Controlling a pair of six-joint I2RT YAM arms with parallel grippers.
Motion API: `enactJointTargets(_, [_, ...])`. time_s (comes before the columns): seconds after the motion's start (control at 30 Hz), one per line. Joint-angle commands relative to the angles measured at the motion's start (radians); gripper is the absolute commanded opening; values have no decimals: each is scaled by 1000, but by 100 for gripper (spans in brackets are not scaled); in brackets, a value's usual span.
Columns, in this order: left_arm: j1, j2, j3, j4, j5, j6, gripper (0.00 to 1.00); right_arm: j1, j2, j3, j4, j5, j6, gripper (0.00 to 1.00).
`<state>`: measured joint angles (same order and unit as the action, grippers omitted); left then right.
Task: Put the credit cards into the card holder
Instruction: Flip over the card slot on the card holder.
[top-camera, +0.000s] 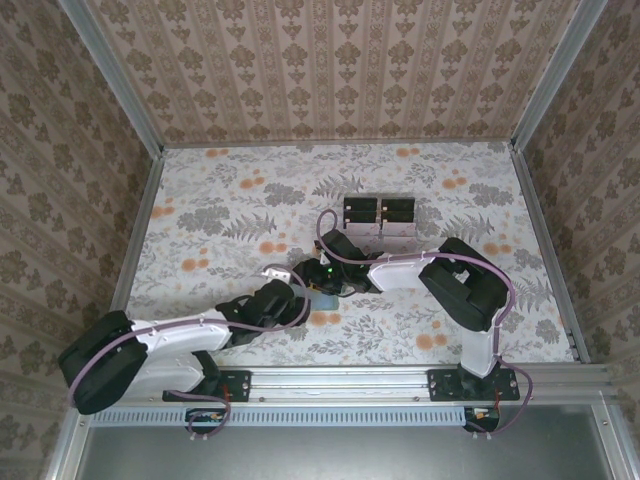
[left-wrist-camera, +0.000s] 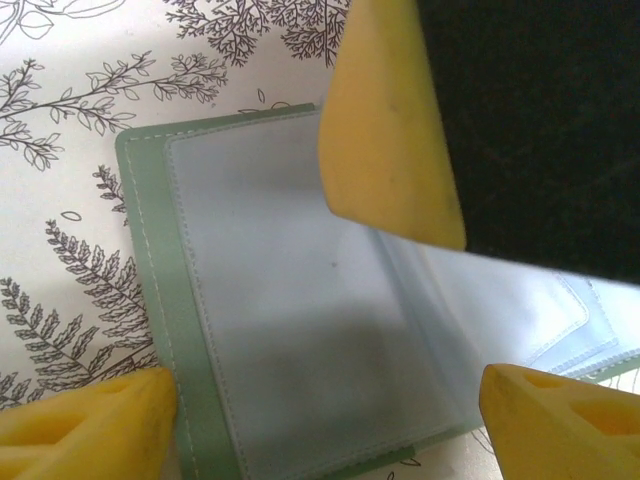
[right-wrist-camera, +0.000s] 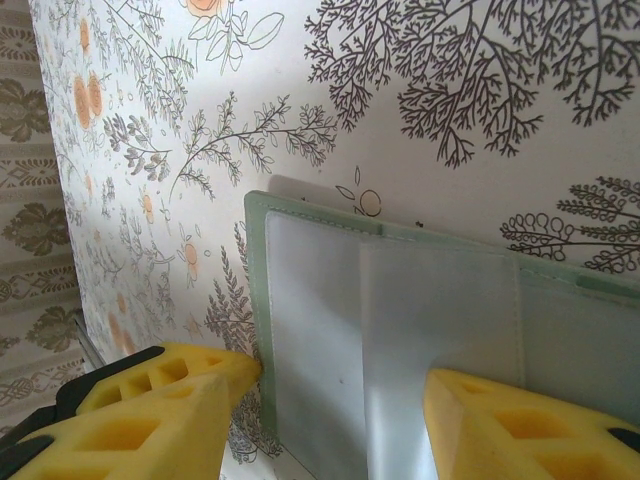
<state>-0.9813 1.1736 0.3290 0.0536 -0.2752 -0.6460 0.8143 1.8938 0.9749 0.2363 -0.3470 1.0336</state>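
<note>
The card holder (left-wrist-camera: 160, 300) lies open on the table, dull green with clear pockets (right-wrist-camera: 310, 330) inside. My left gripper (left-wrist-camera: 330, 400) hovers low over it, open, its yellow fingertips (left-wrist-camera: 90, 420) spread to either side of the holder. My right gripper (right-wrist-camera: 345, 385) is also open: one fingertip (right-wrist-camera: 190, 385) touches the holder's green edge and the other rests on a pale leaf (right-wrist-camera: 440, 320), which may be a credit card or a clear sleeve; I cannot tell which. Seen from above, both grippers (top-camera: 312, 283) meet over the holder.
A clear tray with black blocks (top-camera: 378, 215) stands just behind the right arm. Patterned walls (top-camera: 100, 120) close in the flowered table (top-camera: 220, 200) on three sides. The right gripper's finger (left-wrist-camera: 385, 130) and black body crowd the left wrist view's upper right.
</note>
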Motion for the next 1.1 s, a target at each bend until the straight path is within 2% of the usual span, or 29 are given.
enactJointTargets(0.0, [-14,24,33,-6,-60,-8,82,4,21,-3,-5,-8,19,56])
enactJointTargets(0.33, [-29,85,45,-63,-113,-64,81,-5,-25,2,-14,-18,9,56])
enactJointTargets(0.73, [-44,146,60,-49,-111,-83,80,-36,-155,-11,-109,30,-52,58])
enactJointTargets(1.07, [-45,145,57,-45,-110,-86,80,-40,-140,-35,-107,46,-56,58])
